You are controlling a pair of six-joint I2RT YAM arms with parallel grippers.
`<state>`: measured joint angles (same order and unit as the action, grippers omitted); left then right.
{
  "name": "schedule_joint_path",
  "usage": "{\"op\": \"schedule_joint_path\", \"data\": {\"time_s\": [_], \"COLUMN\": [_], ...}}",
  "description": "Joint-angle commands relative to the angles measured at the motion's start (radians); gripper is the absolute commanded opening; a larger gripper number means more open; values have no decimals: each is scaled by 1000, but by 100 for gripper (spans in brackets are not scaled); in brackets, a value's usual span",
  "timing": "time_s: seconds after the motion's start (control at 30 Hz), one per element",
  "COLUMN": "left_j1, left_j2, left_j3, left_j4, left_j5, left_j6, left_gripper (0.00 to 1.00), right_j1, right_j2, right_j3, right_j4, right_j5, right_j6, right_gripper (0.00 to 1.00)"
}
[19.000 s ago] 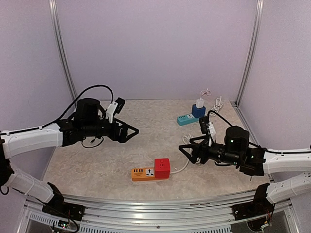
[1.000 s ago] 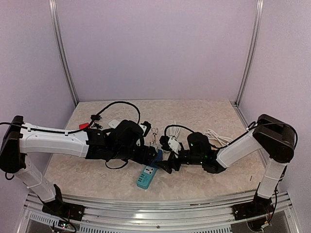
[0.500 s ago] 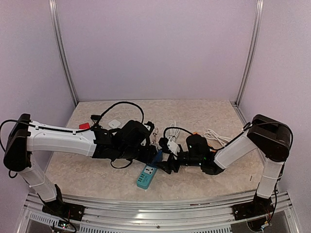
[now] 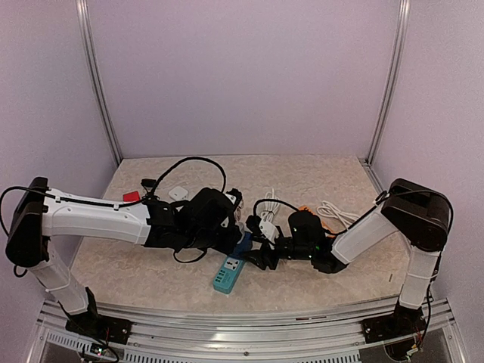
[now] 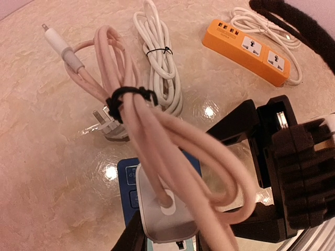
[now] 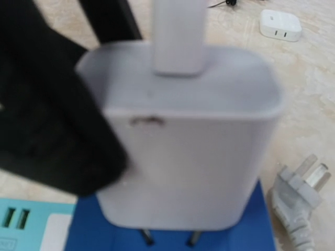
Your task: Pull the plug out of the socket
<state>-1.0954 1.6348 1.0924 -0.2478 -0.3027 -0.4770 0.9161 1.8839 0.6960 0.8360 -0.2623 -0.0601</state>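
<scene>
lilac walls (image 4: 242,76), marbled beige tabletop (image 4: 136,270)

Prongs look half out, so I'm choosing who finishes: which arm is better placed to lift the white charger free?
Left, likely. The left claw is at the white charger, whose prongs show above the blue socket. The right claw sits low by the socket, better for bracing.
</scene>
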Motion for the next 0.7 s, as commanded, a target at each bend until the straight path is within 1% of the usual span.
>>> {"op": "schedule_joint_path", "data": {"time_s": [0.0,0.03,0.2,0.6,0.67], "left_j1": [-15,-15,-17,-60,-63], "left_j2": [-6,-5,-2,-29,-35], "left_j3": [28,32,51,54,43], "left_j4": [29,25,18,68,89], "left_j5": [-17,-19,-24,-131,-130], "left_j6": [25,27,36,97,99], "left_gripper": [22,22,20,10,10], "right_j1": [3,3,3,4,3], "right_j2": [24,24,27,48,50], "right_j3": [12,13,13,18,18], "right_j4": [-13,-12,-16,-14,-16], "right_j5": [13,12,11,15,16], "right_j6": [-9,-9,-10,-4,-4], "right_gripper": [55,53,50,41,39]}}
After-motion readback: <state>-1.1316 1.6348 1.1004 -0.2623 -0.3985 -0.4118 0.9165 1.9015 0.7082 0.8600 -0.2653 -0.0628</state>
